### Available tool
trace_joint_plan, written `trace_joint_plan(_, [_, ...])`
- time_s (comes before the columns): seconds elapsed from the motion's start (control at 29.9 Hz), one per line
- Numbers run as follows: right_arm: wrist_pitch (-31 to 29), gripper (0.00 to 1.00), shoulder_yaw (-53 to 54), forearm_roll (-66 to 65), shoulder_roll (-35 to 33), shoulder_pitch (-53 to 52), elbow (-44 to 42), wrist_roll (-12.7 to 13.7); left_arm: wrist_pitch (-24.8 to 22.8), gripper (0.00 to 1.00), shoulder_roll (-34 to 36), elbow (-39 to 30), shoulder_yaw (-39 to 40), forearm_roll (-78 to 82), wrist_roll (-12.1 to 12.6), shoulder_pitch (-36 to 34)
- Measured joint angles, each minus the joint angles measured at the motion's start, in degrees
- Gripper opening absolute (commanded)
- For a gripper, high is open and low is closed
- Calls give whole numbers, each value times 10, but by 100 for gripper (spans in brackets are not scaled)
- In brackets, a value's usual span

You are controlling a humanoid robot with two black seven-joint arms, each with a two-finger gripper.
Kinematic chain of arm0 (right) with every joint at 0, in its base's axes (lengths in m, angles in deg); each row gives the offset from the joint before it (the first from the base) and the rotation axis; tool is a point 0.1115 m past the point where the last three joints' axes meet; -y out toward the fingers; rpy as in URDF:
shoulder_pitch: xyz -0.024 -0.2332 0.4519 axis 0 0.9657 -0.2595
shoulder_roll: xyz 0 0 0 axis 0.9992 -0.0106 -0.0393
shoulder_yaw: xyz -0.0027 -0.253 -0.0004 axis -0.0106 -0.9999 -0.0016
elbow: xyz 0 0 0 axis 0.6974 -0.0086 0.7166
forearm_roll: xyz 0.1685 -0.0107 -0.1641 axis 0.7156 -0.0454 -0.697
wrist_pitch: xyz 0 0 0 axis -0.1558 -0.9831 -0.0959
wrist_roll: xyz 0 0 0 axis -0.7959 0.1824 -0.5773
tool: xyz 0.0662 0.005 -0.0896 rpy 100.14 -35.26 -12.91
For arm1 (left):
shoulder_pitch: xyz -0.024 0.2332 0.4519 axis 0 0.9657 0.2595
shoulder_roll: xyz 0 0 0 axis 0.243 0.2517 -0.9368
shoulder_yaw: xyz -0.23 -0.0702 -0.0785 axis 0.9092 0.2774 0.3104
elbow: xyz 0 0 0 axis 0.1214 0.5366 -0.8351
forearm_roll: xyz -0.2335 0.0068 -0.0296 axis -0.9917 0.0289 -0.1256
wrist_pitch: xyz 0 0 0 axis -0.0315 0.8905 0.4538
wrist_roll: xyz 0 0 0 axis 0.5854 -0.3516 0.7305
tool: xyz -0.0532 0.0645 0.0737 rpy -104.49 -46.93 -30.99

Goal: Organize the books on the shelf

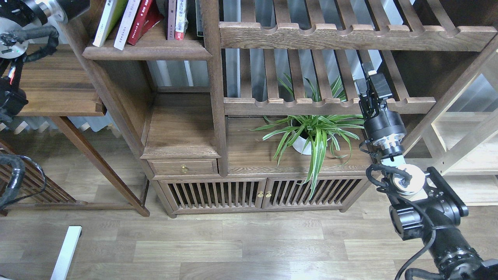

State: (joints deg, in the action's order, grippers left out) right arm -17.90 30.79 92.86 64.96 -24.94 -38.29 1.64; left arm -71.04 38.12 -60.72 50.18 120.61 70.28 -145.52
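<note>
Overhead, leaning paperback books (pixel 128 19), moulded (dark-wood) shelf (pixel 148 50)

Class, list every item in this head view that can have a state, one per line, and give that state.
Yellow-green book: on the shelf, leaning right.
White book: leaning right against the red book.
Drawer: closed.
Cabinet doors: closed.
Potted plant: upright.
Right gripper: holding nothing; fingers too dark to judge.
Left gripper: partly out of view.
</note>
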Motion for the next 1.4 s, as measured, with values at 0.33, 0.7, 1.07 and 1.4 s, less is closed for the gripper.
trace_joint_plan(0.33, [0, 76, -4, -1, -1, -1, -1, 1, 0, 57, 4, -25, -1, -53, 2, -16])
trace_joint_plan(0.7, [0, 80, -7, -2, -1, -2, -2, 1, 0, 61, 39, -101, 7, -129, 17, -3])
trace_joint_plan(1.07, [0, 91, -12, -4, 4, -10, -5, 1, 0, 72, 69, -152, 3, -297, 27, 31])
trace_joint_plan(1.4, [0, 98, -25, -6, 5, -15, -5, 2, 0, 88, 70, -241, 8, -390, 28, 95])
